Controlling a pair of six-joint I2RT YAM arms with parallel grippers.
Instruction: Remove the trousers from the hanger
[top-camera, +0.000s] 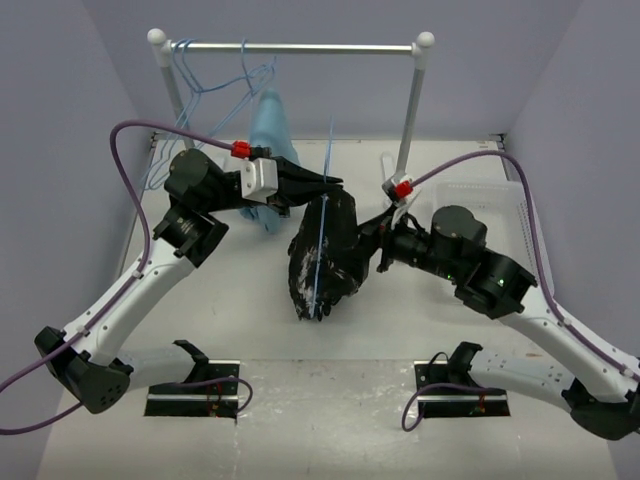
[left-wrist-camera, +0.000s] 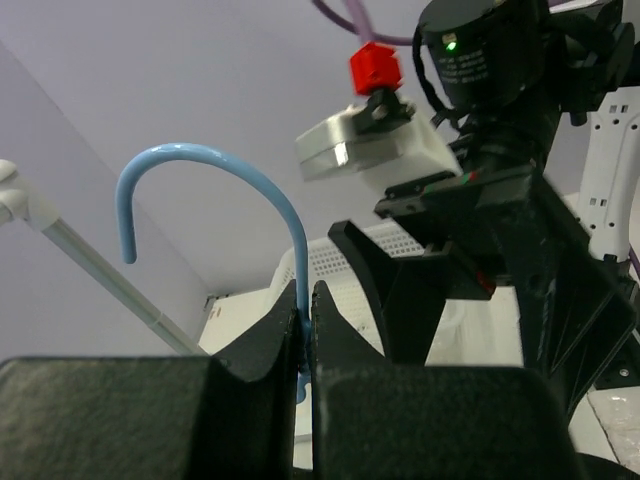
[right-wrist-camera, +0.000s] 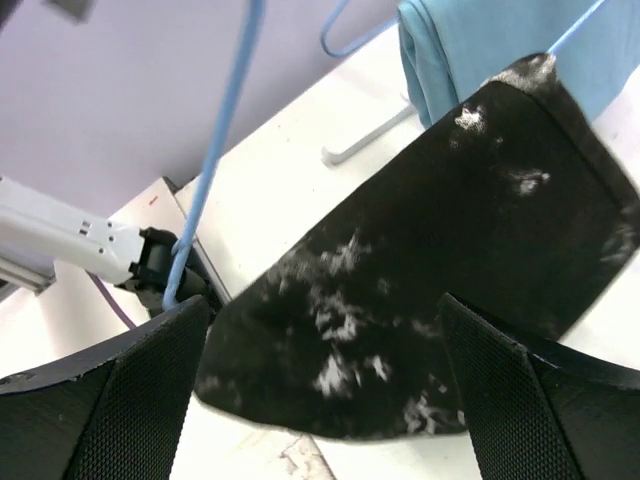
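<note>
The black, white-speckled trousers (top-camera: 325, 255) hang draped over the light-blue wire hanger (top-camera: 322, 270) in the middle of the table, their lower end in the air above the tabletop. My left gripper (top-camera: 333, 186) is shut on the hanger's neck just above the trousers. In the left wrist view the wire (left-wrist-camera: 297, 260) runs up from between the closed jaws (left-wrist-camera: 304, 312) to the hook. My right gripper (top-camera: 368, 236) is open at the trousers' right side. In the right wrist view its fingers (right-wrist-camera: 130, 400) stand wide apart with the trousers (right-wrist-camera: 400, 290) spread between and ahead of them. The hanger wire (right-wrist-camera: 215, 160) shows at the left there.
A white clothes rack (top-camera: 300, 46) stands at the back with several more blue hangers (top-camera: 200, 85) and a plain light-blue garment (top-camera: 270, 130) on it. A white perforated basket (top-camera: 505, 200) sits at the right. Purple walls close in both sides.
</note>
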